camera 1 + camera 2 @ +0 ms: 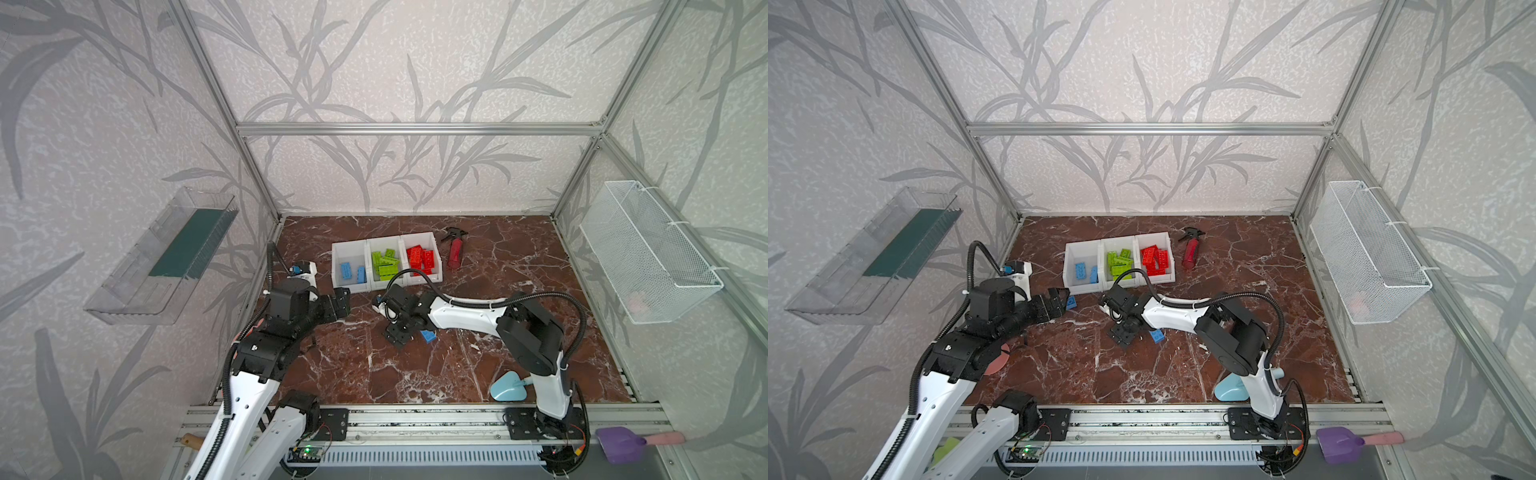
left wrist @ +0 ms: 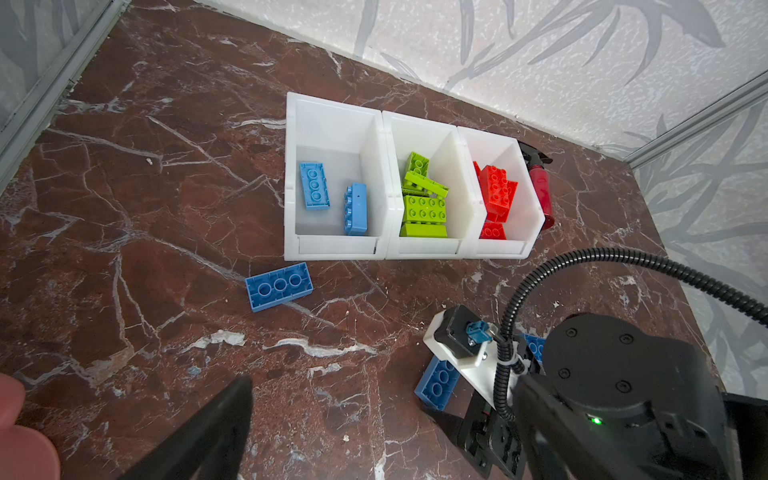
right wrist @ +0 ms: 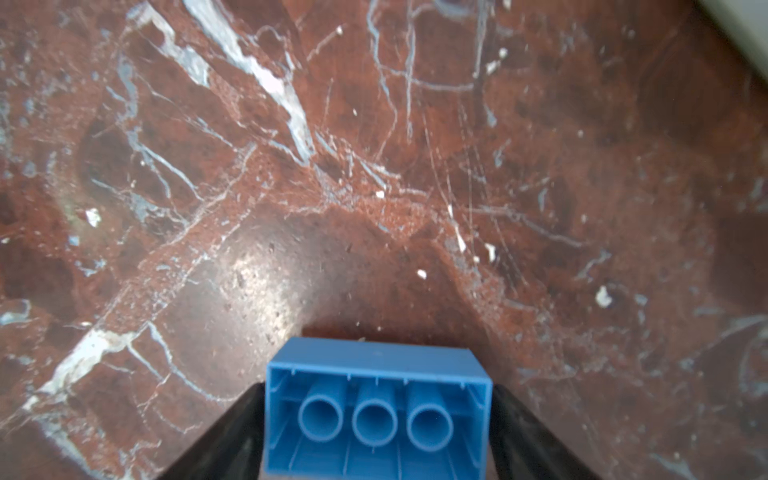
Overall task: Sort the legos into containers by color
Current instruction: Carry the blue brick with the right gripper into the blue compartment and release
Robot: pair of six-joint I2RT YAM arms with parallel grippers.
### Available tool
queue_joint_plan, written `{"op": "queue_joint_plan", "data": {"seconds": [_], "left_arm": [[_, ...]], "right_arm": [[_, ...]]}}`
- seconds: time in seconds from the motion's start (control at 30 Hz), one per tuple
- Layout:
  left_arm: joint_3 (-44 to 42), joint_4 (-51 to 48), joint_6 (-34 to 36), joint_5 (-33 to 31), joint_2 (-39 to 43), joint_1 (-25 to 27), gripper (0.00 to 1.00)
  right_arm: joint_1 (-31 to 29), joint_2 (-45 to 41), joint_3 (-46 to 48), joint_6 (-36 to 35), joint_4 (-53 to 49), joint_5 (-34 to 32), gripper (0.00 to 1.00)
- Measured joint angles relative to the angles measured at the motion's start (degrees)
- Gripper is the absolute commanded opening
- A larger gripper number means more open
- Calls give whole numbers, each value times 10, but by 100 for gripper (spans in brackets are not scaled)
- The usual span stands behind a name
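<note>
Three joined white containers [image 1: 338, 249] [image 2: 332, 104] stand at mid table. The left one holds two blue legos [image 2: 315, 185], the middle one several green legos [image 2: 424, 212], the right one several red legos [image 2: 498, 193]. My right gripper [image 3: 376, 411] [image 1: 401, 338] points down at the table in front of them. It is closing end to end on a blue lego [image 3: 376, 386] turned underside up. Another loose blue lego [image 2: 279, 286] [image 1: 1071, 302] lies upside down before the left container. My left gripper [image 2: 386, 436] [image 1: 1059, 301] stands open and empty high above the table.
A red spray bottle [image 1: 455, 251] lies right of the containers. A light-blue object [image 1: 507, 386] sits by the right arm's base. A wire basket [image 1: 648, 253] hangs on the right wall, a clear tray [image 1: 162, 257] on the left. More blue [image 2: 534, 345] shows behind the right wrist.
</note>
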State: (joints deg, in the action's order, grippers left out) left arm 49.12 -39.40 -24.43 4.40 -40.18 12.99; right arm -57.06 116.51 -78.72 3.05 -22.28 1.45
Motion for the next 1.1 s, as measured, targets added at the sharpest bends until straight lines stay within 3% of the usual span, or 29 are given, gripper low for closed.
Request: {"op": "queue_joint_plan", "data": {"seconds": [0.17, 0.5, 0.8, 1.1], "left_arm": [[0, 0, -1, -16, 9, 0, 97], [-9, -1, -13, -101, 82, 0, 97], [-9, -26, -52, -194, 103, 0, 97], [-9, -39, -92, -257, 110, 1, 97]], "right_arm": [[0, 2, -6, 5, -1, -2, 57], [0, -19, -18, 20, 2, -3, 56], [13, 7, -217, 11, 1, 21, 56], [52, 140, -397, 4, 4, 72, 56]]}}
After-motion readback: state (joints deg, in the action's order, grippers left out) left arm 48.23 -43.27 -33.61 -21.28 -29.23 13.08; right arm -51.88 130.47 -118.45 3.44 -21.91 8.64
